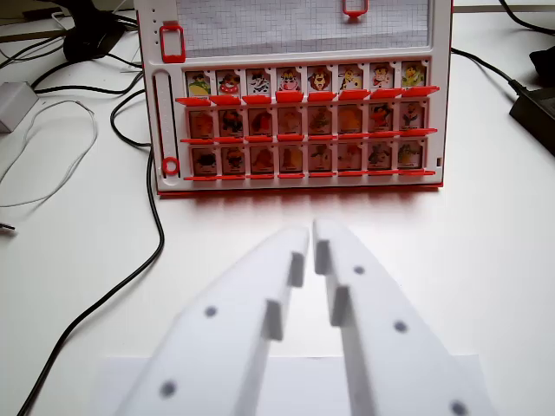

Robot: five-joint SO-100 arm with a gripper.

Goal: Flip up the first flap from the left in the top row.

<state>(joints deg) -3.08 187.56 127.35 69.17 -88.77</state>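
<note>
Wrist view of the start of a flap-lifting task. The white worktop [486,260] fills the frame. At 12 o'clock on it stands the game board [299,95], a white frame with red trim carrying three rows of eight picture flaps. The pincer [310,230] reaches in from 6 o'clock, its two white fingers drawn together with only a thin gap at the tips, pinching nothing. It sits well apart from the board, with bare worktop between.

The target, the first flap in the top row [199,84], lies at about 11 o'clock from the pincer tips, at the wrist view's left end of that row. Its picture reads brightly, like the rest of its row, while the two lower rows look dim and orange-tinted. Whether it lies flat or already stands up cannot be settled from this angle. By judgement, no contact has been made, so the approach and the lift are both left to do.

A black cable [147,260] runs along the worktop at 9 o'clock.

The board's top edge is cut off by the frame. The small pictures on the flaps are too fine to identify. The pincer's base is blurred and cropped at 6 o'clock.
</note>
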